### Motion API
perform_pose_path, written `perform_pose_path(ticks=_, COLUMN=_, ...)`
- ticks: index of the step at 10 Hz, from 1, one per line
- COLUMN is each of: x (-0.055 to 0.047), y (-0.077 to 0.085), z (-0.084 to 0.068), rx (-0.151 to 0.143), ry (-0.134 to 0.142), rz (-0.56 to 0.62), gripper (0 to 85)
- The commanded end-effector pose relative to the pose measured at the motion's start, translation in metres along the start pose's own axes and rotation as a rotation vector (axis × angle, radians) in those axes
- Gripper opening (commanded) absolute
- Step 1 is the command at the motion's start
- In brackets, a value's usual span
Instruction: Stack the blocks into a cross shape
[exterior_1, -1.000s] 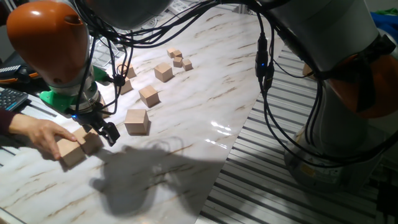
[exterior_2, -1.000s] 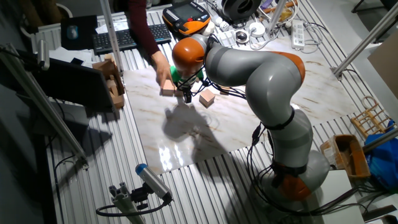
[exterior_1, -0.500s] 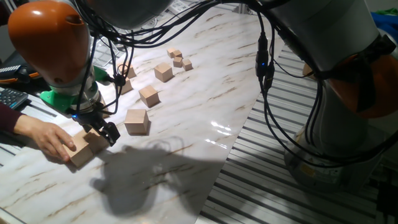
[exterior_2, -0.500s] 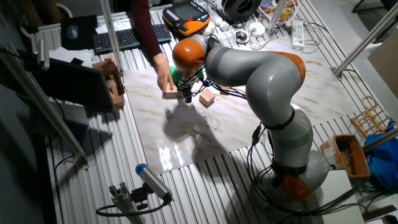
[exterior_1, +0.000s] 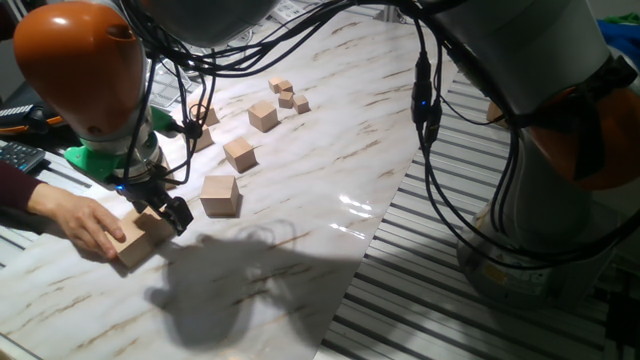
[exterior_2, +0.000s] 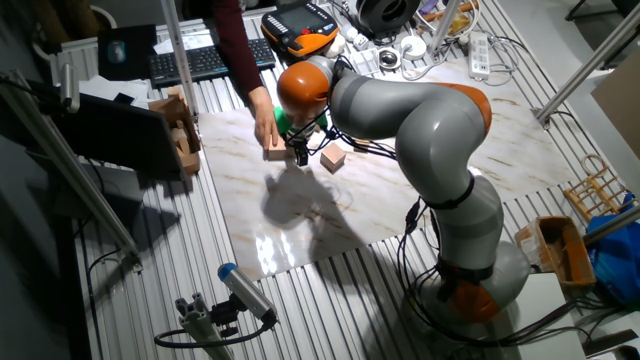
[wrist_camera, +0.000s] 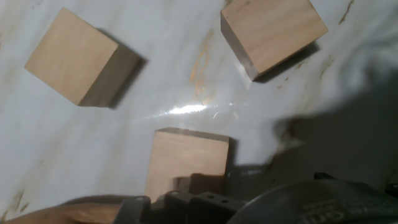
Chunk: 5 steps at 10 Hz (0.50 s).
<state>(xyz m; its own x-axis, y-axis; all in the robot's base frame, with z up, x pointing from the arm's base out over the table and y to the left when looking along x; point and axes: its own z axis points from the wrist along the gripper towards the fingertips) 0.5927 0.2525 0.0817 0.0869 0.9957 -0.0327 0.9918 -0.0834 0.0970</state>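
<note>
Two large tan blocks lie pressed together at the near left of the marble table, and a person's hand rests against them. My gripper hangs open just above their right end, black fingers apart. A third large block sits a little to the right. From the other side, the gripper is beside the pair, with the single block near it. The hand view shows three blocks, the last nearest my hand.
Medium wooden cubes and tiny ones are scattered farther back. A keyboard and a wooden box lie beyond the table's left side. Slatted metal framing borders the marble sheet on the right.
The person's hand has slid one block right until it meets the block under my gripper. My arm has stayed in place.
</note>
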Motion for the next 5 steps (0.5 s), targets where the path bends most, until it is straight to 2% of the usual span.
perform_pose_path(ticks=1, x=0.0001, y=0.0002, z=0.0001, rx=-0.002, ry=0.000, rz=0.000, gripper=85.0)
perform_pose_path(ticks=5, x=0.0001, y=0.0002, z=0.0006, rx=-0.001, ry=-0.005, rz=0.004, gripper=85.0)
